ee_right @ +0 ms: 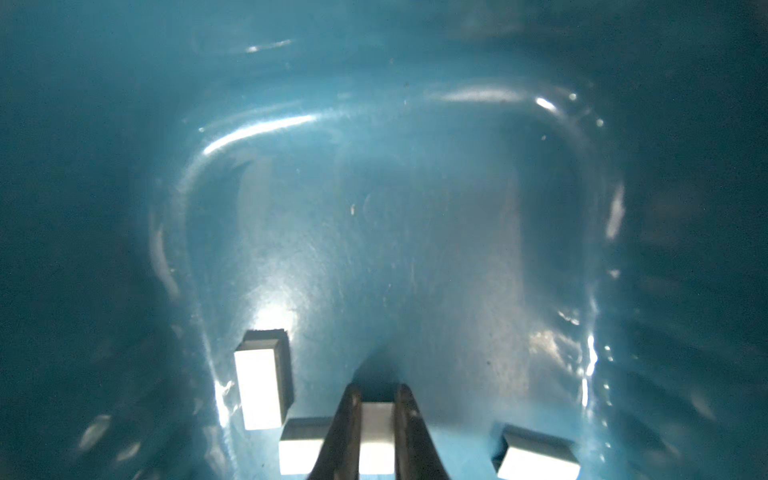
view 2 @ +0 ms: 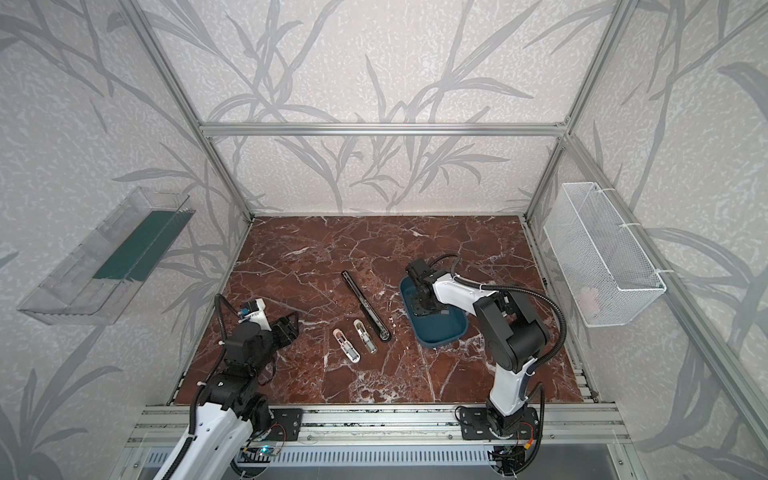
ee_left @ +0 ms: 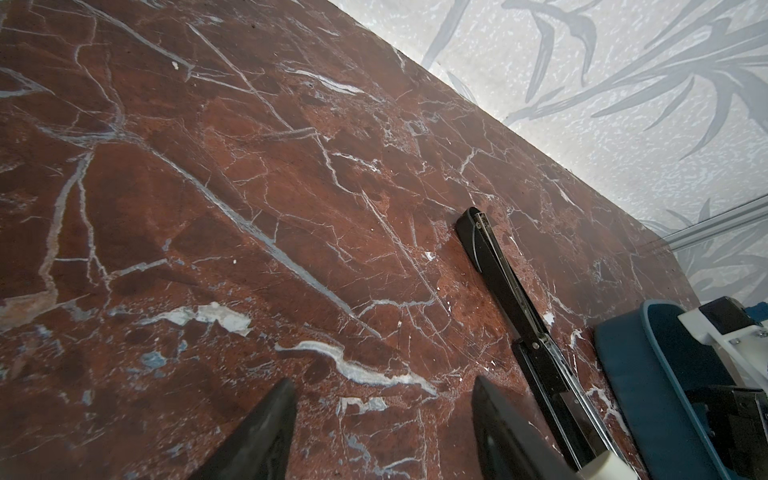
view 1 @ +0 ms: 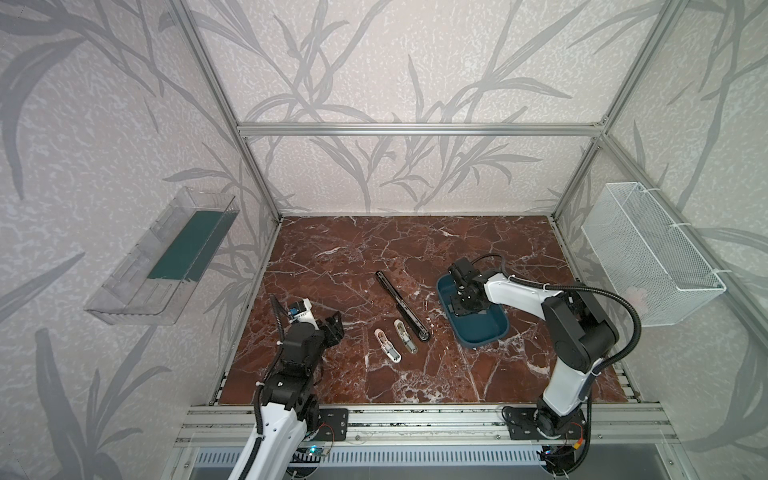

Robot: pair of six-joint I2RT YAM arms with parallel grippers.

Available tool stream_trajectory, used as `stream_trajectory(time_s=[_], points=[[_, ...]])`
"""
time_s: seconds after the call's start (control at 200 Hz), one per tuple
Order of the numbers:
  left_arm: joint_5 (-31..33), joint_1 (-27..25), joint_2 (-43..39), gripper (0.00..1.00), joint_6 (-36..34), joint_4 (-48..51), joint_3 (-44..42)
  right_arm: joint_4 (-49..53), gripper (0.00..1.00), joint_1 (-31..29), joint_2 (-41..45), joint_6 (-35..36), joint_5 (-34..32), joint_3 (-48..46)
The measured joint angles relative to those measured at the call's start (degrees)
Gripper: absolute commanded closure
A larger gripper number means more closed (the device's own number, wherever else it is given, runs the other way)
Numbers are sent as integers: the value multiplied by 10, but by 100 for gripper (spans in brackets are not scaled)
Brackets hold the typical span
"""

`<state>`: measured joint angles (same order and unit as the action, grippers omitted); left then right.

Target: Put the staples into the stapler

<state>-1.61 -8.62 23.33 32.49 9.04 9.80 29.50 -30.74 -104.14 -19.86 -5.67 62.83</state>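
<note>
Several grey staples lie in a blue tray (view 1: 490, 328) (view 2: 440, 332) at the right of the table. My right gripper (ee_right: 377, 390) (view 1: 466, 308) (view 2: 428, 309) reaches down into the tray and is shut on one staple strip (ee_right: 376, 436). Other strips (ee_right: 259, 386) (ee_right: 301, 453) (ee_right: 536, 457) rest on the tray floor beside it. A long black stapler (view 1: 401, 305) (view 2: 365, 305) (ee_left: 511, 291) lies opened flat mid-table. Two small staplers (view 1: 387, 345) (view 1: 405, 336) lie open next to it. My left gripper (view 1: 334, 330) (view 2: 291, 326) (ee_left: 382, 384) hovers open and empty left of them.
A white wire basket (view 1: 652, 253) hangs on the right wall and a clear plastic bin (view 1: 166, 257) on the left wall. Aluminium frame posts stand at the table's corners. The brown marble tabletop (view 1: 374, 257) stretches behind the staplers.
</note>
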Motion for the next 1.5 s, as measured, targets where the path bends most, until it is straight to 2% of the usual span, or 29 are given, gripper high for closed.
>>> stream_trajectory(time_s=[0.36,0.515,0.705,0.98,1.225,1.5], points=[[-3,0,0,31,0,0,0,15,86,0,28,1,-1,-10],[-14,0,0,31,-1,0,0,13,87,-4,93,6,2,-28],[-20,0,1,31,-5,-1,0,-51,86,-25,201,28,16,-87],[-9,0,44,33,-1,-7,0,-121,85,-78,278,78,33,-135],[-36,0,52,33,15,-23,0,-180,86,-177,275,116,51,-139],[-116,0,63,33,38,-85,-14,-245,85,-188,272,142,103,-185]])
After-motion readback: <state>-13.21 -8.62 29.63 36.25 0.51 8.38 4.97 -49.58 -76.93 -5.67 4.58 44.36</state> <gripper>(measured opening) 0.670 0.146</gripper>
